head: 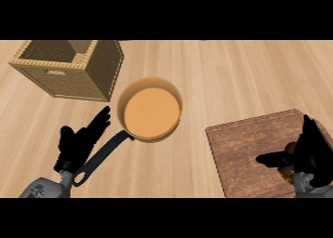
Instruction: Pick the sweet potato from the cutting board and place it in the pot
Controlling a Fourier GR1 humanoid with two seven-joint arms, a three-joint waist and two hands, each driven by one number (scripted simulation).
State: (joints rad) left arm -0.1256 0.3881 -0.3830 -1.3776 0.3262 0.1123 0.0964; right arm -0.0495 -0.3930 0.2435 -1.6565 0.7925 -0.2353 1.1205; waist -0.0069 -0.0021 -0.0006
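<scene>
Right hand (308, 155) at lower right curls over the sweet potato (289, 160) on the cutting board (248, 144); it's mostly hidden, but not gripped yet. Grip it, lift straight, then swing left to the pot (151, 113) at centre. Left hand (80, 139) rests open.

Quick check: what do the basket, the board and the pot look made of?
Basket: woven wicker, judging by its plaited tan weave. Cutting board: dark wood, matte, with visible grain. Pot: smooth orange surface, possibly enamel or copper, and a dark handle; the material is uncertain.
</scene>
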